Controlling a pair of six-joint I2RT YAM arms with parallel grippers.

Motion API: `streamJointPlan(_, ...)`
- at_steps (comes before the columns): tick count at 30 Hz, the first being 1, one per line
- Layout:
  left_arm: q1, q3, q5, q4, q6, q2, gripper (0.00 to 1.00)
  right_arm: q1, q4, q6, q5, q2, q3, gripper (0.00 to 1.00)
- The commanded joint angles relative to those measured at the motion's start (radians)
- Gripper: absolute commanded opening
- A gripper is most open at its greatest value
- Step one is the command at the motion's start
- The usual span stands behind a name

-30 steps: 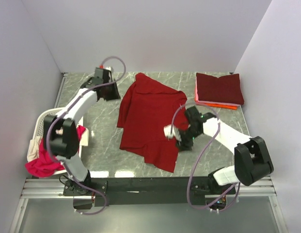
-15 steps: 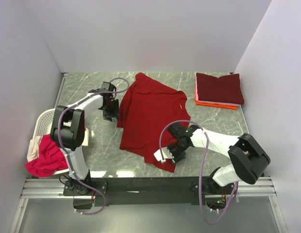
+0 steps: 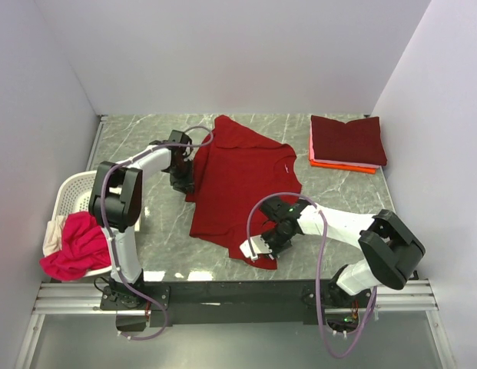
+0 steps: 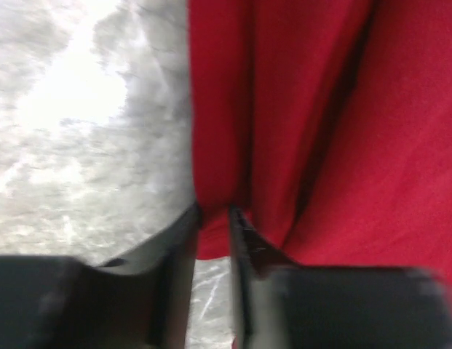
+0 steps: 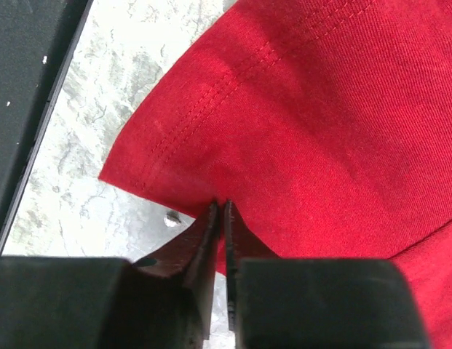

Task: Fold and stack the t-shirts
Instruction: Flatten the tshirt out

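A large dark red t-shirt point(image 3: 242, 181) lies spread, slightly rumpled, on the marble table. My left gripper point(image 3: 184, 180) is at the shirt's left edge; in the left wrist view a fold of the red cloth point(image 4: 320, 109) sits pinched between the gripper's point(image 4: 215, 218) narrowly spaced fingers. My right gripper point(image 3: 258, 248) is at the near hem corner, shut on the hem point(image 5: 220, 207) of the shirt point(image 5: 320, 109). A folded maroon t-shirt point(image 3: 348, 138) rests on a folded orange one point(image 3: 342, 164) at the back right.
A white lattice basket point(image 3: 73, 189) stands at the left edge, with a magenta-pink t-shirt point(image 3: 73, 250) and a cream one point(image 3: 50, 237) spilling over its near side. Walls enclose the table on three sides. The black rail point(image 3: 238, 292) runs along the near edge.
The left gripper moved down to the shirt's left edge and closed on it. The right gripper moved down to the near hem and shut on it.
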Motion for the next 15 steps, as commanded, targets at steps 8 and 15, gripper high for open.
streamJointPlan(8, 0.037, 0.083, -0.090, -0.114, 0.059, -0.024, 0.00, -0.054, -0.049, 0.036, 0.142, -0.131, -0.032, 0.01)
streamJointPlan(15, 0.196, 0.590, -0.280, -0.263, 0.082, 0.054, 0.00, -0.394, -0.220, -0.159, 0.189, -0.458, -0.148, 0.00)
